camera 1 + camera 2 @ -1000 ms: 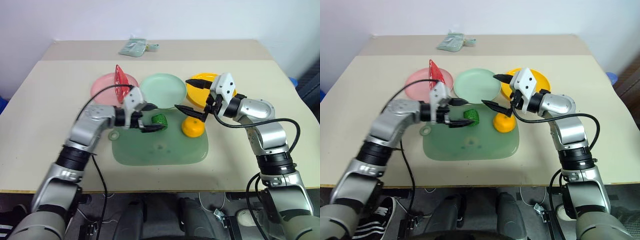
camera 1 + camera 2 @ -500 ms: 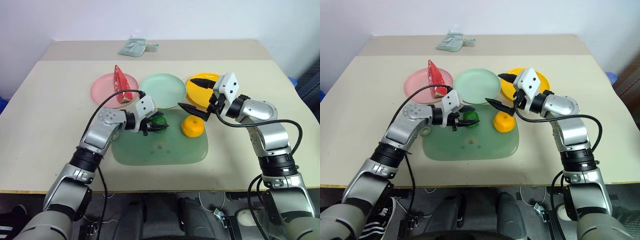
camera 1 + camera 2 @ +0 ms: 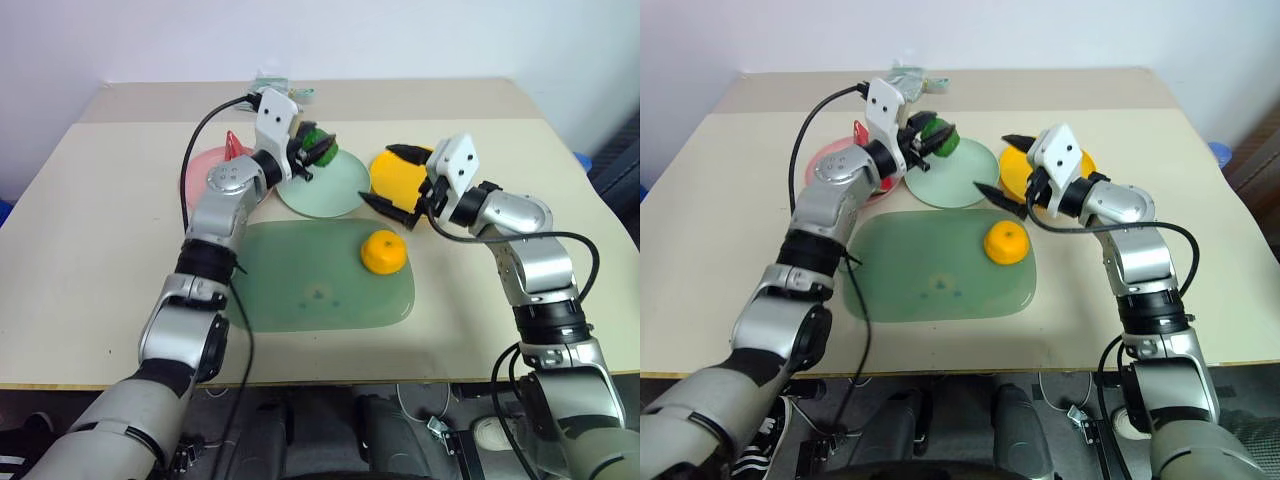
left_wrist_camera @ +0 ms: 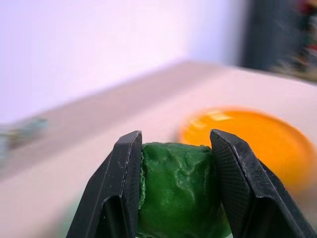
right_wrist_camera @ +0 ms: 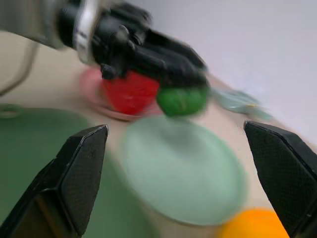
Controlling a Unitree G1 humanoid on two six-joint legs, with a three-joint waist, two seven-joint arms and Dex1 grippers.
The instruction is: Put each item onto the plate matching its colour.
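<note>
Green ball [image 4: 177,184] held above the mint plate [image 3: 322,183]
Left gripper [image 3: 318,150] jaws clamp it — right gripper [image 3: 392,178] jaws gape beside the orange [image 3: 384,252].

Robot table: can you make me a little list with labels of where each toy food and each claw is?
bumpy dark-green toy ball: gripped by left gripper, above pale mint green round plate
red toy watermelon wedge: on pink round plate
round orange toy fruit: on translucent green mat
yellow-orange round plate: empty
right gripper: open, holding nothing

Watermelon wedge [image 3: 231,146] half behind left arm
</note>
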